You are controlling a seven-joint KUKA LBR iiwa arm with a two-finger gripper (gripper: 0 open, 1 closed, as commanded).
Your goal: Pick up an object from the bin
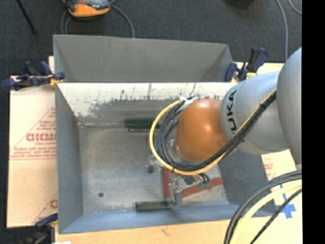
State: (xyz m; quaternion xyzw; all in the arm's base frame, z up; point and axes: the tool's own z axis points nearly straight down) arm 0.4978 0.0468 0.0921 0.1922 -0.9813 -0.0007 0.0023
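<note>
My gripper hangs low over the front right part of the bin, under the arm's orange dome. Right beneath and beside it lies a red angled thing; one arm runs up along the gripper's left and the other slants off to the right. A short dark flat bar lies on the floor just left of the gripper tip, near the front wall. The dome and cables hide most of the gripper.
Another dark green bar lies at the foot of the back wall, left of the dome. A small dark speck sits on the floor at the front left. The arm covers the bin's right side.
</note>
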